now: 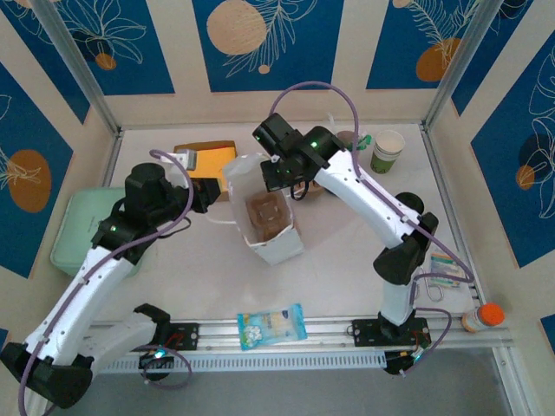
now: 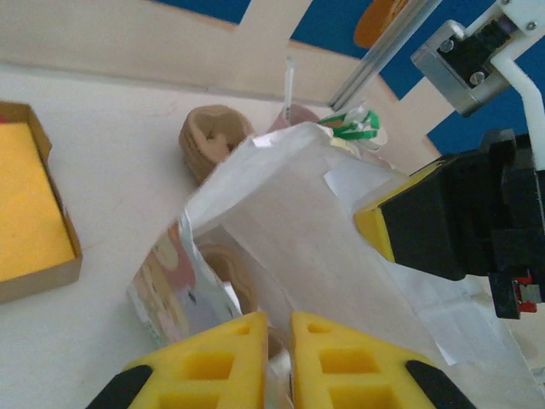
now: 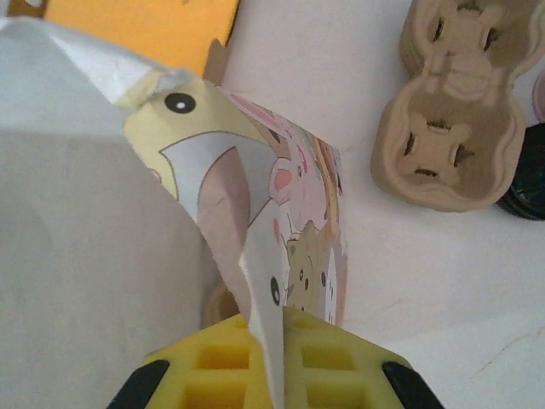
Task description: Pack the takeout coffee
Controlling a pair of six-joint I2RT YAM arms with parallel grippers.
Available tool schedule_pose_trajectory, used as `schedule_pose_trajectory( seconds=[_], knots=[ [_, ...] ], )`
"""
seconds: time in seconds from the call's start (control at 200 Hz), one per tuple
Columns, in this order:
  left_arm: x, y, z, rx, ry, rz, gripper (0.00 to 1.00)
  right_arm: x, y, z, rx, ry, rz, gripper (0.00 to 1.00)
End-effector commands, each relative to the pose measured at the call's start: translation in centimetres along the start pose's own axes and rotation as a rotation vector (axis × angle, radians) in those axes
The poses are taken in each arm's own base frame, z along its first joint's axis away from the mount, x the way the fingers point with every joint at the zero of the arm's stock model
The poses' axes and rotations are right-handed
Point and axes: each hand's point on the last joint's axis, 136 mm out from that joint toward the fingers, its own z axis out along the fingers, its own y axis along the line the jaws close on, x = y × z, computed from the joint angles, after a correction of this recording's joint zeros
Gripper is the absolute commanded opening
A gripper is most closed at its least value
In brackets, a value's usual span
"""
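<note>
The takeout coffee (image 1: 388, 150), a white-rimmed cup with green sides, stands at the back right of the table, apart from both grippers. A white paper bag (image 1: 264, 208) with cartoon print stands open mid-table, and a brown pulp carrier (image 1: 267, 217) sits inside it. My left gripper (image 2: 278, 341) is slightly open by the bag's (image 2: 324, 230) back-left edge. My right gripper (image 3: 277, 332) is shut on a thin fold of the bag's (image 3: 85, 213) far rim. The right gripper (image 1: 282, 173) hangs over the bag's back edge, and the left gripper (image 1: 217, 195) is at its left side.
More brown carriers (image 3: 451, 119) lie stacked right of the bag, next to a black lid (image 3: 524, 183). A pink cup (image 1: 351, 140) stands beside the coffee. An orange box (image 1: 208, 160) is behind the bag, a green tray (image 1: 74, 225) at the left, a snack packet (image 1: 271, 325) on the front rail.
</note>
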Motion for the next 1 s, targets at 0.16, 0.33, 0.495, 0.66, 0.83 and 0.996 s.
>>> schedule_pose_trajectory(
  seconds=[0.16, 0.33, 0.495, 0.66, 0.83, 0.996],
  knots=[
    [-2.5, -4.0, -3.2, 0.179, -0.188, 0.105, 0.18, -2.8, 1.6, -6.0, -0.091, -0.37, -0.027, 0.0],
    [-2.5, -4.2, -3.5, 0.186, -0.193, 0.117, 0.18, -2.8, 1.5, -8.2, -0.135, -0.507, 0.005, 0.0],
    [-2.6, -4.3, -3.4, 0.193, -0.199, 0.117, 0.18, -2.2, 1.8, -9.3, -0.173, -0.586, 0.009, 0.0],
    [-2.7, -4.2, -3.3, 0.189, -0.201, 0.115, 0.18, -1.7, 1.5, -9.3, -0.165, -0.567, 0.023, 0.0],
    [-2.8, -4.1, -3.4, 0.18, -0.207, 0.112, 0.18, -1.0, 1.5, -8.6, -0.161, -0.495, 0.036, 0.0],
    [-2.8, -3.9, -3.2, 0.169, -0.202, 0.108, 0.18, 0.2, 1.0, -7.2, -0.166, -0.335, 0.078, 0.0]
  ],
)
